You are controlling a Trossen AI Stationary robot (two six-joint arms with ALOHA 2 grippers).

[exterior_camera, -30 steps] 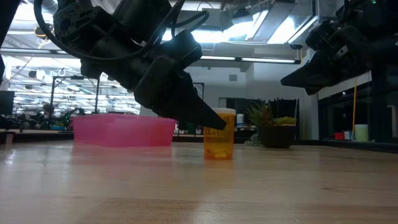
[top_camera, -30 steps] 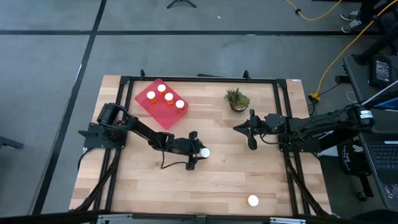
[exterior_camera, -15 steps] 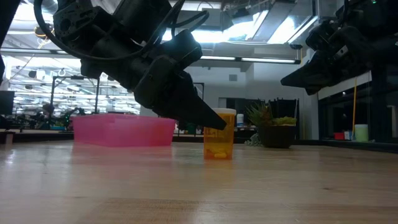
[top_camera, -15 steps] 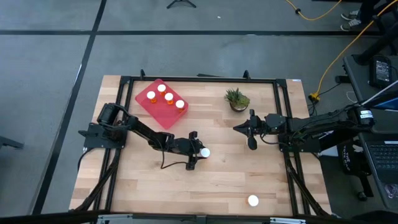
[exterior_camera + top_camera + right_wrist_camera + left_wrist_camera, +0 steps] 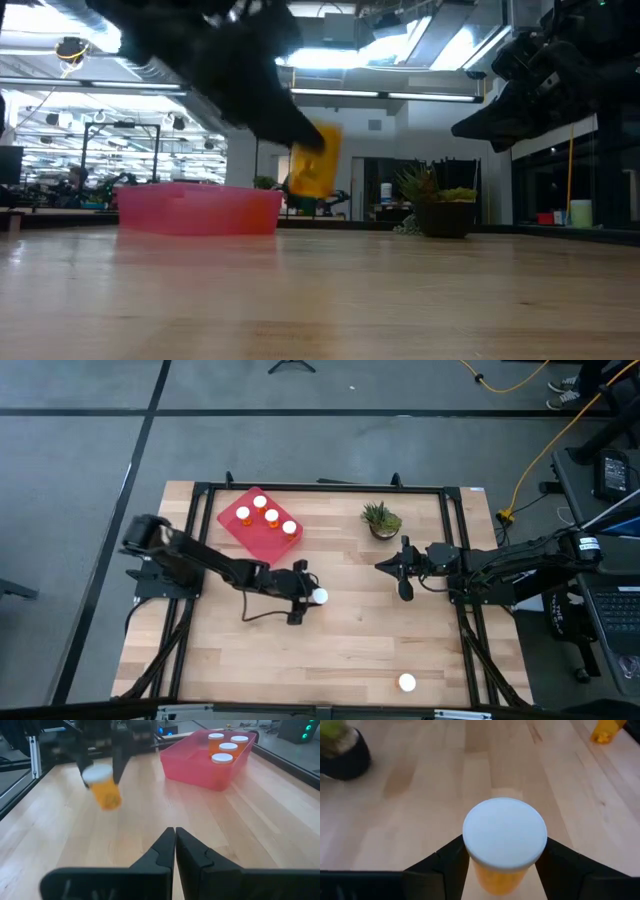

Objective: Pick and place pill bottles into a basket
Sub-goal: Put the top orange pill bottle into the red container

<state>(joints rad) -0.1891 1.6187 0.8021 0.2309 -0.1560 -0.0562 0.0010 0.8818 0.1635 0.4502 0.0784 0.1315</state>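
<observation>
Four orange white-capped pill bottles [image 5: 266,515] in red plastic basket [image 5: 238,531]; fifth [image 5: 318,597] clamped in left claw [image 5: 306,596], lifted; sixth [image 5: 406,682] on bench; right claw [image 5: 404,591] closed, empty.

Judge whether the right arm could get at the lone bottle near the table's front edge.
Probably yes. The bottle stands alone on bare wood, nothing beside it. The right tool is shut and empty, hovering mid-table; the left tool is off holding another bottle.

- Pill bottles [image 5: 265,514]: orange, white caps
- Basket [image 5: 238,532]: red-pink
- Potted plant [image 5: 381,519]: green, dark pot
- Table [image 5: 360,630]: pale wood
- Grippers: black
</observation>
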